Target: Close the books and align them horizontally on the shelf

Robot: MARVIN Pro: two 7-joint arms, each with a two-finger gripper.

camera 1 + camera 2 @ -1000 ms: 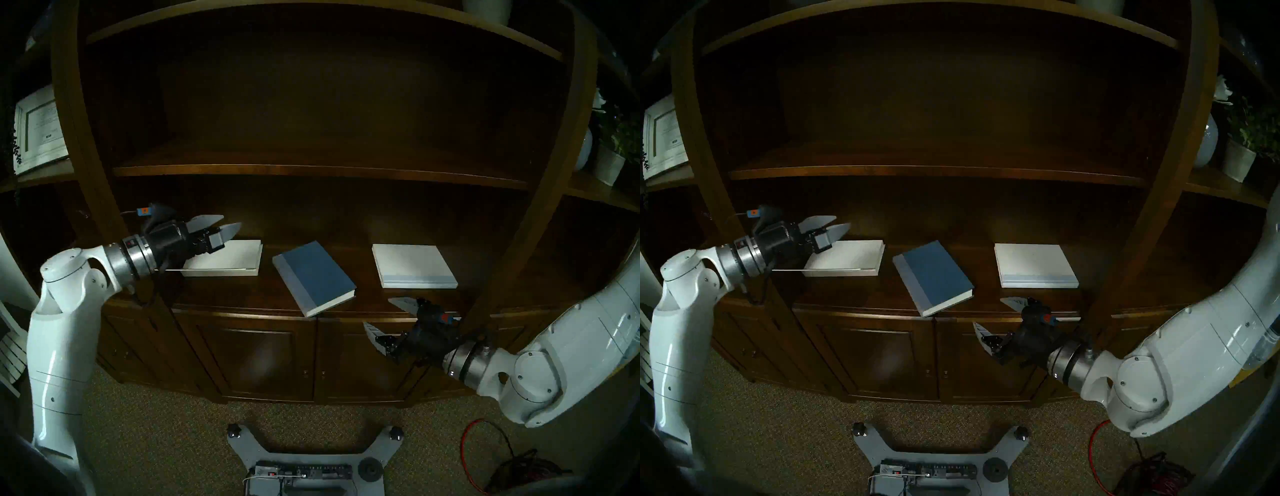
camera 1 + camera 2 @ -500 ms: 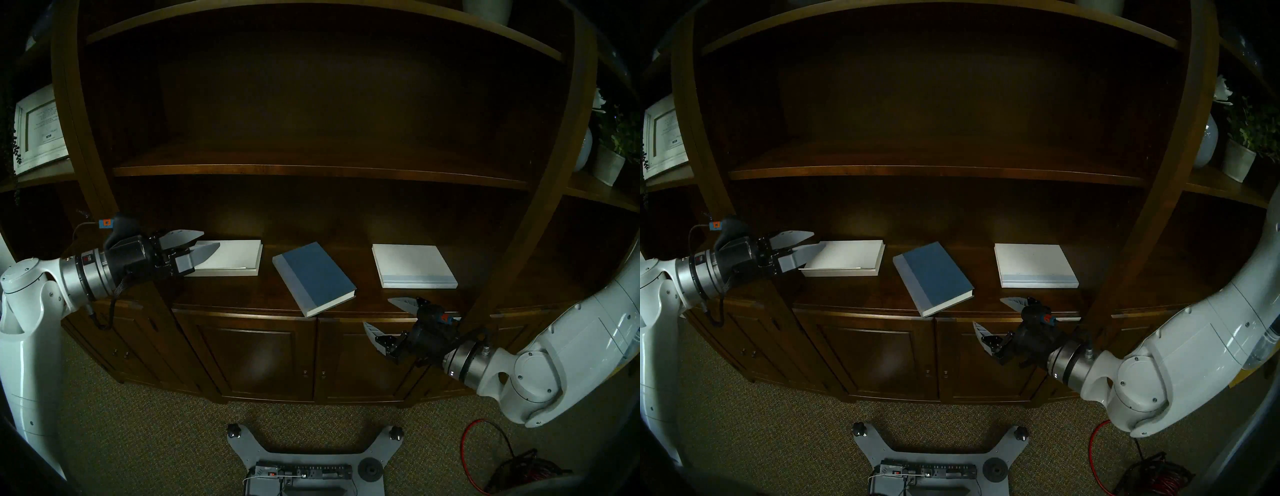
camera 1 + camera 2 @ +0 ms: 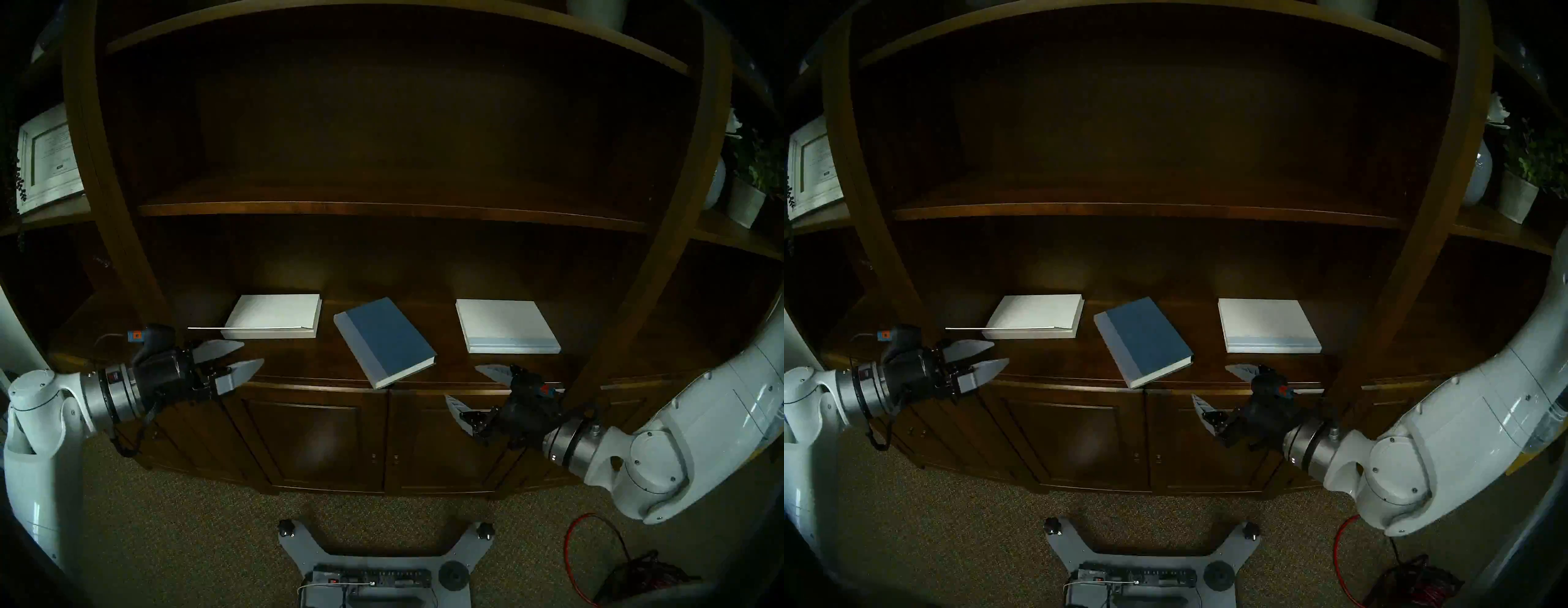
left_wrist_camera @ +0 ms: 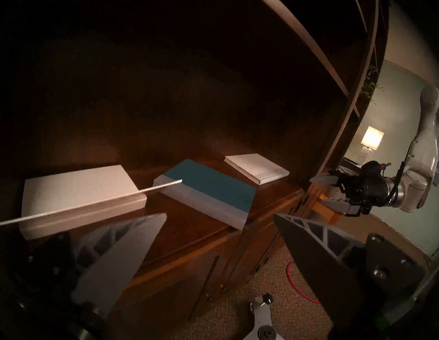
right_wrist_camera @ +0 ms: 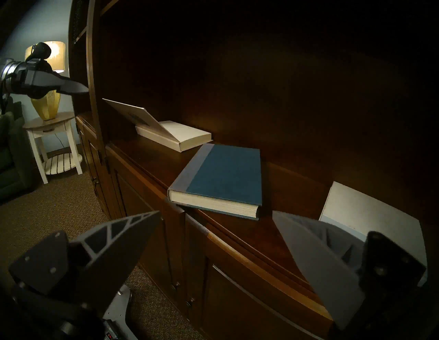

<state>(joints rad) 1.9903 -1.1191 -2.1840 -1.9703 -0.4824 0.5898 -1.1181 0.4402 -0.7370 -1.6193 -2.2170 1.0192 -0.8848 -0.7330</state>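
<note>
Three books lie on the dark wooden surface. The blue book sits crooked in the middle, closed. The left white book has its cover sticking up, half open. The right white book is closed. The left end effector is open and holds nothing. The right end effector is open too, near the front edge.

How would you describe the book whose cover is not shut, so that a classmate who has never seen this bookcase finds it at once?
Start at the deep dark wooden ledge above the two cabinet doors, where three books lie in a row. Go to the white book at the left end, nearest the robot's left hand. Unlike the blue book and the other white book, its cover stands lifted.
</note>
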